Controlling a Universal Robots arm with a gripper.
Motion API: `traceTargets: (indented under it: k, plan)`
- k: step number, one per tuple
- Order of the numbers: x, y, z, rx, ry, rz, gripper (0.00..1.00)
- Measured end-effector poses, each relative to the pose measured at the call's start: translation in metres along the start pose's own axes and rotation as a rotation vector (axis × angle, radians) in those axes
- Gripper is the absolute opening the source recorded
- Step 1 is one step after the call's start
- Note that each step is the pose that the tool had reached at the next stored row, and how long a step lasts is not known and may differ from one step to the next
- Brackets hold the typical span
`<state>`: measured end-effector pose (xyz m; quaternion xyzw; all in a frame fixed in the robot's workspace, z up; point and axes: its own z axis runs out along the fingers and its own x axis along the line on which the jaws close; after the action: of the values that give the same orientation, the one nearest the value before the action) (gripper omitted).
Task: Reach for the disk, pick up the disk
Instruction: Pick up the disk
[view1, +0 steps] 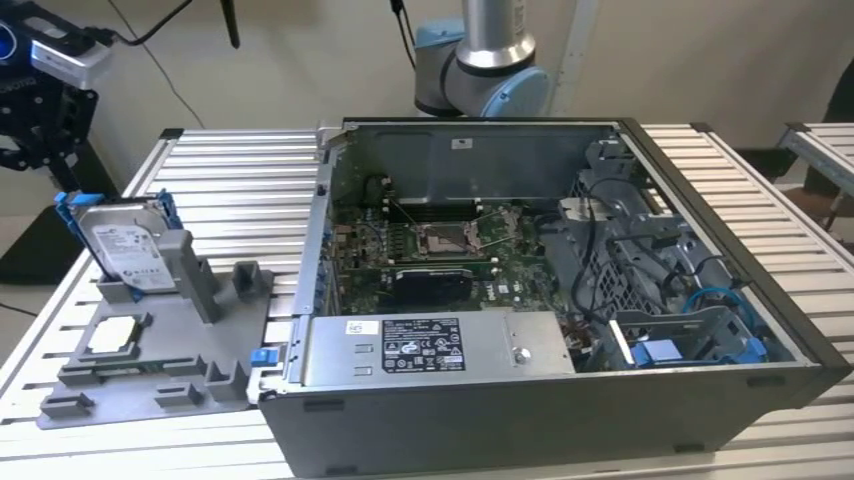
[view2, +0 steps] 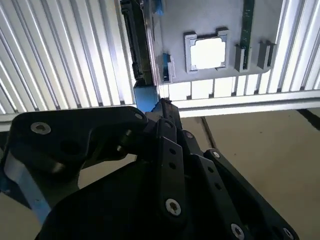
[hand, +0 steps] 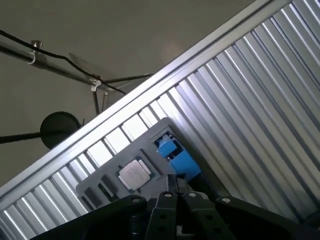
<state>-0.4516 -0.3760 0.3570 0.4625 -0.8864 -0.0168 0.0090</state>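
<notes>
Probably safest gripping disk (view1: 123, 245), 9 o'clock of case (view1: 534, 405), by blue bracket (view1: 70, 208) edges: stiff, weighty, shock-sensitive; tool (hand: 172, 184) closed, empty.

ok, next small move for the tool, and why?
Probably ease the tool closer onto the disk: in the second wrist view it sits by the blue bracket end, and the disk stands upright in the grey holder, not yet lifted.

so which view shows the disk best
The exterior view: the disk stands upright in the grey holder, label facing the camera. The second wrist view shows its dark edge; the first wrist view, its blue bracket.
</notes>
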Motion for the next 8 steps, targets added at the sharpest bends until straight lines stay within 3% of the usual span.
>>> traceTargets:
  k: [8]
  plan:
    - [0.0000,0.0000,0.0000,0.0000,0.0056,-0.145,0.00]
